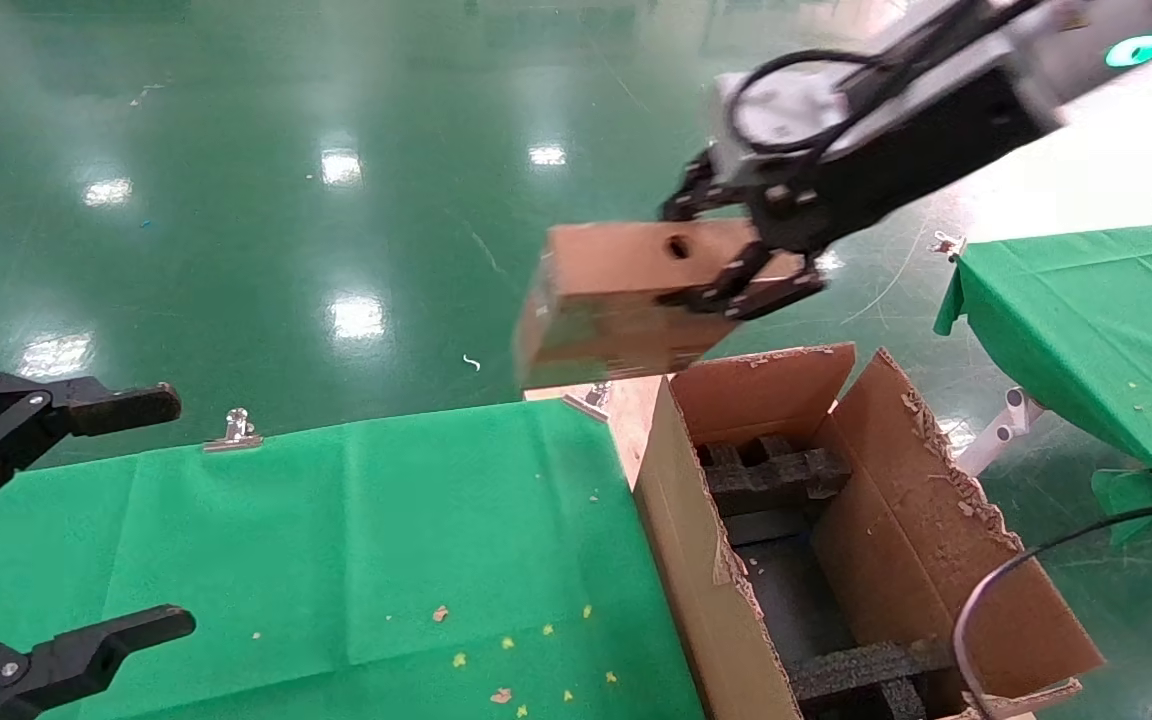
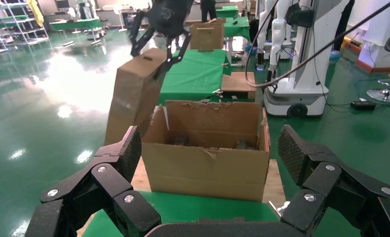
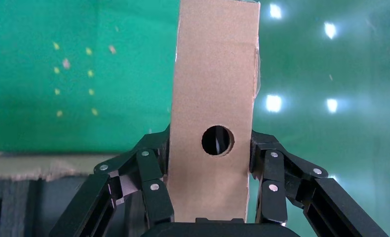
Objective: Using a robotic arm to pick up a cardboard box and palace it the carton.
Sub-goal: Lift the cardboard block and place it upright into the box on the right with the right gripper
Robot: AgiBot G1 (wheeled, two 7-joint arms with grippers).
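Between the right gripper's (image 1: pixel 748 268) fingers (image 3: pixel 153 190), the cardboard box (image 1: pixel 616 300) hangs clamped.

Carton (image 1: pixel 836 520) stands on the bare wooden right end of the counter, beside the cloth, foam inserts (image 1: pixel 776 475) inside. Cardboard box (image 1: pixel 626 300) hangs in the air behind the carton's far-left corner, clamped in the right gripper (image 1: pixel 751 260). Second counter (image 1: pixel 1096 310) well apart to the right. Left gripper (image 1: pixel 56 520) over the near-left counter edge, fingers (image 1: pixel 126 408) spread.
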